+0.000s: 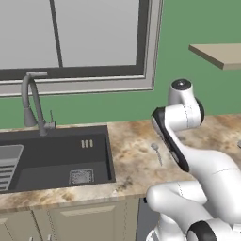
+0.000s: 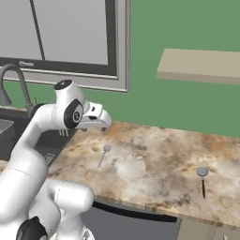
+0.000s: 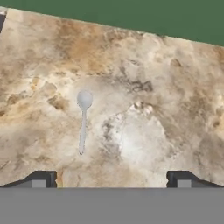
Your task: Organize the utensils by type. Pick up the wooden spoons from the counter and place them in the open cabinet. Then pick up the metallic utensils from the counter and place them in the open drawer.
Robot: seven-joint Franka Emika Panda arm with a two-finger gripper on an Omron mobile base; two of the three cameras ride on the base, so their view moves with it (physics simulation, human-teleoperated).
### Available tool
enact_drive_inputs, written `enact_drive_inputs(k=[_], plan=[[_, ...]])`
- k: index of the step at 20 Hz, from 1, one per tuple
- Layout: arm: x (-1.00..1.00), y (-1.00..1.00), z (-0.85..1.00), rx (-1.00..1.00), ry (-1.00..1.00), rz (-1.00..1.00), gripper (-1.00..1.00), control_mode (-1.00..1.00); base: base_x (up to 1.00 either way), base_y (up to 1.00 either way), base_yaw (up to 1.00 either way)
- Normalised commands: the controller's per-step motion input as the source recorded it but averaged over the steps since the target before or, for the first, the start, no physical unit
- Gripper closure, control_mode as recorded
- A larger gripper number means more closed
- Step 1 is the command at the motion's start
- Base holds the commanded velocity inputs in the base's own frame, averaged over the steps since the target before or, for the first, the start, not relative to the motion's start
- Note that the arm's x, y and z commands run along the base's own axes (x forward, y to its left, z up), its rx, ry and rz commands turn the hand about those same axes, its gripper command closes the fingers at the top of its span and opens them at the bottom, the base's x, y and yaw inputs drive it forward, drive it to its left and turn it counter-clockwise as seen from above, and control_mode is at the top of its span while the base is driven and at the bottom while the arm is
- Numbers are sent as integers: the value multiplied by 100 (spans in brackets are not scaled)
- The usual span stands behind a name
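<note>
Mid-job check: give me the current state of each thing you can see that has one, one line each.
gripper: open, holding nothing, above the counter.
grey metal spoon: lying flat on the counter, untouched.
black-handled utensil: lying flat on the counter, off to the right, untouched.
faucet: no water visible running.
sink: basin holds a drain grate, no utensils seen.
</note>
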Motion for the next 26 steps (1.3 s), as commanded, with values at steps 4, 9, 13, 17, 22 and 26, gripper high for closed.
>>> enact_drive_inputs(k=[4, 9, 13, 17, 22, 26], plan=[[18, 0, -66, 23, 40, -6, -100, -100, 0, 0, 0], [33, 14, -77, 7, 31, 0, -100, -100, 0, 0, 0], [41, 9, -59, 4, 4, 0, -100, -100, 0, 0, 0], [32, 11, -57, 2, 0, 0, -100, -100, 0, 0, 0], [31, 0, -50, 7, 0, 0, -100, -100, 0, 0, 0], [37, -9, -45, 5, 0, 0, -100, -100, 0, 0, 0]])
